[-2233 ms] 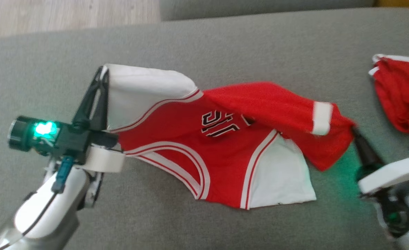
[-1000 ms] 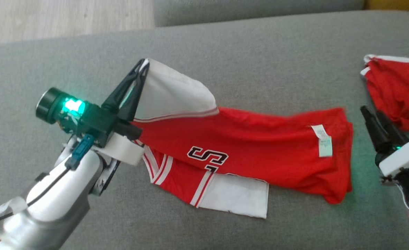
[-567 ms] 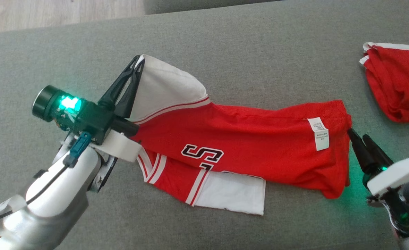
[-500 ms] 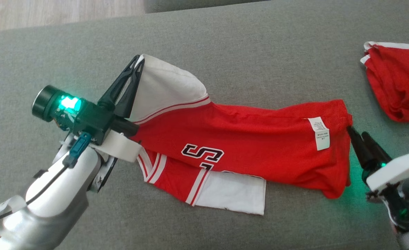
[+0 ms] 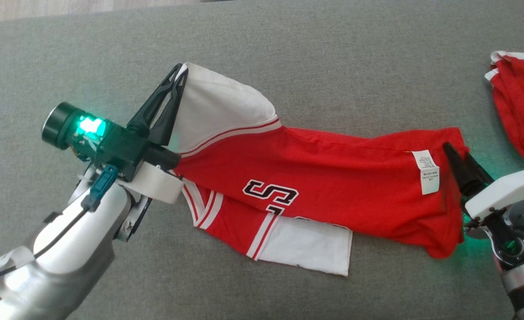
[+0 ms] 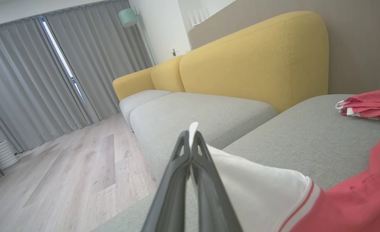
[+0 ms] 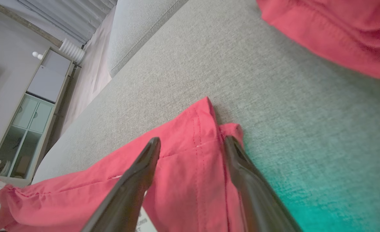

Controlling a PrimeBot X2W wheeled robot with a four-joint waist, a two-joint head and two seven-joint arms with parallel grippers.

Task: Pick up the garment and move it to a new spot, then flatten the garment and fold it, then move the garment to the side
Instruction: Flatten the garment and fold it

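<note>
The garment [image 5: 333,178], a red jersey with white sleeves and black lettering, lies folded lengthwise on the grey sofa cushion [image 5: 315,53]. My left gripper [image 5: 179,73] is shut on its white sleeve [image 6: 257,190] and holds that end raised off the cushion. My right gripper [image 5: 455,153] is open at the other end. In the right wrist view its fingers [image 7: 144,167] stand on either side of the red hem corner [image 7: 206,122], which lies flat between them. A white care label [image 5: 426,171] shows close to that corner.
A second red garment [image 5: 517,111] lies bunched at the cushion's far right, a short way beyond my right gripper. Yellow backrests [image 6: 257,58] rise behind the seats. Wooden floor [image 6: 64,180] lies past the cushion's left edge.
The right gripper opened fully and came down to straddle the garment's hem corner. The left gripper keeps its hold on the sleeve. The head camera shifted slightly.
</note>
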